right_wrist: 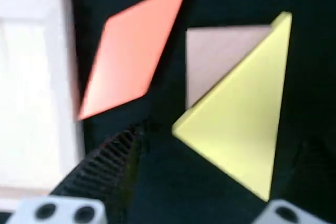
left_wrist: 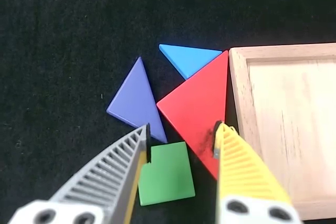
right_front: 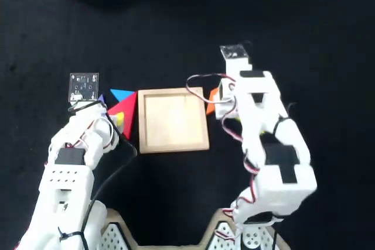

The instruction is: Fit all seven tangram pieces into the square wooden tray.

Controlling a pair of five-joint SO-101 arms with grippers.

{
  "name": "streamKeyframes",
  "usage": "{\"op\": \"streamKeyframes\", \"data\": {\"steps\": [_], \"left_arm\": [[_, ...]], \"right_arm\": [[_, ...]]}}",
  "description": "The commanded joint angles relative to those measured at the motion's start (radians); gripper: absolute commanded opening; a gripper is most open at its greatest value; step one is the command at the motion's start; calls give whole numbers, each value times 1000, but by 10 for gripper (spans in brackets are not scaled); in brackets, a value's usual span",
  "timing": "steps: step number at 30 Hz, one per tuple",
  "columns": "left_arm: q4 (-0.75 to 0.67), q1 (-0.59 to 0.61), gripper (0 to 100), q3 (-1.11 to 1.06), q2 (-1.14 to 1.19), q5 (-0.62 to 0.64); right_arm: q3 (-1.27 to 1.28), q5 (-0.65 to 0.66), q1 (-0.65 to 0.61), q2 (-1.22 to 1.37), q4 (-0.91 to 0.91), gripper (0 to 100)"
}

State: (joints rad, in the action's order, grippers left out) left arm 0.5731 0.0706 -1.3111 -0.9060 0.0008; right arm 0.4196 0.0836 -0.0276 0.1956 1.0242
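Seven tangram pieces [left_wrist: 135,100] all lie outside the wooden tray [right_front: 173,120], which sits empty in the middle of the table [right_front: 176,27]. The left gripper [left_wrist: 181,129] hangs with fingers partly open astride the red triangle [left_wrist: 197,98], and the right gripper [right_wrist: 223,137] is wide over the yellow triangle [right_wrist: 247,119]. I'd close squarely on the red one's edges and lift it clear of the rim.

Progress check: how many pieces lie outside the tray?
7. Left of the tray: blue triangle, purple triangle, red triangle, green square. Right of it: orange parallelogram, yellow triangle, tan triangle.
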Motion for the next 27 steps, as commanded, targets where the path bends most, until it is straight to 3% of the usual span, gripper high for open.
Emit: {"op": "streamKeyframes", "data": {"steps": [1, 24, 27], "left_arm": [[-15, 2, 209, 12, 0, 8], [-15, 1, 209, 10, 2, 8], [-15, 1, 209, 10, 2, 8]], "right_arm": [[-124, 43, 63, 84, 5, 411], [-197, 55, 71, 148, 104, 363], [-200, 55, 72, 148, 101, 302]]}}
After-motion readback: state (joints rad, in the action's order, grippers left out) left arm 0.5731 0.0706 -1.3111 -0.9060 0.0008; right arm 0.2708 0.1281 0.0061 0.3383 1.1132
